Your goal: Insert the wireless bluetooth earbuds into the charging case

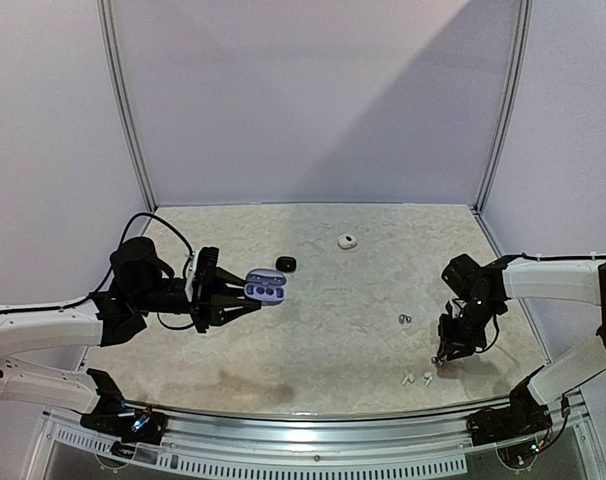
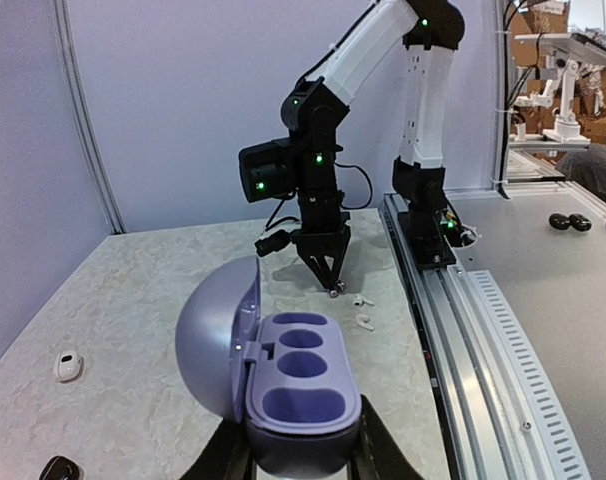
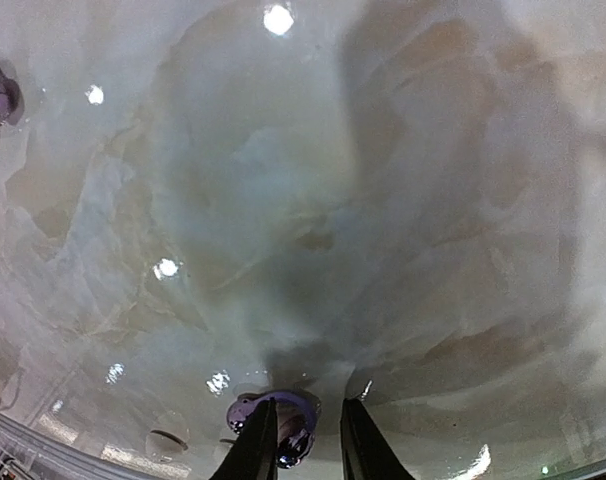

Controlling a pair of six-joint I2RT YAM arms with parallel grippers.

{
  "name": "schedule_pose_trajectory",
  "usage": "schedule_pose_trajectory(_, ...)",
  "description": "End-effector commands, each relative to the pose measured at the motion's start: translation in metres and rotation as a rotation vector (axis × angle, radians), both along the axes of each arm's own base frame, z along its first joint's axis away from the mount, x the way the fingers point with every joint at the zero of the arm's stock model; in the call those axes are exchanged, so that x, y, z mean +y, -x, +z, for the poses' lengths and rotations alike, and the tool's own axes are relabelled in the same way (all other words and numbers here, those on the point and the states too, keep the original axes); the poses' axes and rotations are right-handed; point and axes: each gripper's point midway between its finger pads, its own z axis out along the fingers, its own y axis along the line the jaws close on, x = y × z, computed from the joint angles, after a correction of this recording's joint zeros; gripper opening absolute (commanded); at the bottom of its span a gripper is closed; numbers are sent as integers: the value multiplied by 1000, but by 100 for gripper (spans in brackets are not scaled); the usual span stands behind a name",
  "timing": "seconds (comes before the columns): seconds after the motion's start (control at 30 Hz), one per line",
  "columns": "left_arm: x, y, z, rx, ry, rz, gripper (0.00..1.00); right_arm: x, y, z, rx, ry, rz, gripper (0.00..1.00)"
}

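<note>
By the right fingers [image 3: 255,445], white earbuds [image 1: 427,377], perhaps one purplish earbud [image 3: 295,420].

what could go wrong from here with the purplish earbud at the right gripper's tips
The tiny glossy purplish earbud sits off-centre against one finger of the right gripper, so it may slip or flick away. The white stemmed earbuds lie close beside that gripper and could get knocked. The left gripper seems to clamp the open lavender plastic charging case only at its near end; pressing an earbud in could tilt it.
</note>
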Motion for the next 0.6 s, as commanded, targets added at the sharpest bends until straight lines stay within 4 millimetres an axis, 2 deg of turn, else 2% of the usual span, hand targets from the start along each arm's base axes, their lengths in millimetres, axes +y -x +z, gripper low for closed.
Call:
schedule_pose_trajectory(0.0,2,-1,3,-13,-2,4,0,6,7,-7,32,-25,-8,22)
schedule_pose_trajectory(0.37,2,-3,4,-16,-4,6,0,14,11,-8,63,-12,4,18)
schedule_pose_trajectory(0.57,3,-3,5,-21,-1,7,0,7,14,-8,76,39,7,19)
